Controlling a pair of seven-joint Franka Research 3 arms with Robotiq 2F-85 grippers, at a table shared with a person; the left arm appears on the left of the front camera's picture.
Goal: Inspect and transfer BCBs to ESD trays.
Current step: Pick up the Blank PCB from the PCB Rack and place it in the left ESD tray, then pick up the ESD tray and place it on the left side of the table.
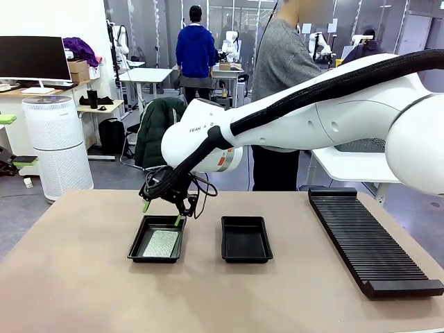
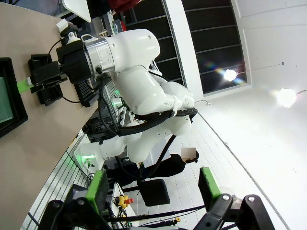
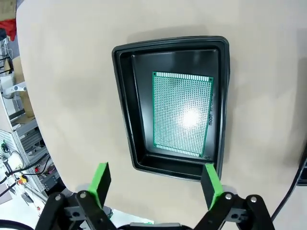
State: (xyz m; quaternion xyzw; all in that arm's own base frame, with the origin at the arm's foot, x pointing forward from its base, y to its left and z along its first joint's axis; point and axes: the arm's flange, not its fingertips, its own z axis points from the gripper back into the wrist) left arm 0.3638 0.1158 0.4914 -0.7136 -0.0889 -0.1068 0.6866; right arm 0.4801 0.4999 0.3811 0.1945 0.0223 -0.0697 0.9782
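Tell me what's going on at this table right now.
The right gripper, jaws open, hovers just above the left ESD tray, where one green BCB lies flat on the tray floor. The second ESD tray beside it holds no board. The left gripper is open too, pointing away from the trays and holding nothing. A person stands at the far side.

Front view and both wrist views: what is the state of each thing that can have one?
BCB: lying flat on the left tray's floor, not gripped.
Left tray: holds one board.
Right tray: empty.
Rack: no board seen in its slots.
Right gripper: open, above the left tray, holding nothing.
Left gripper: open, holding nothing.
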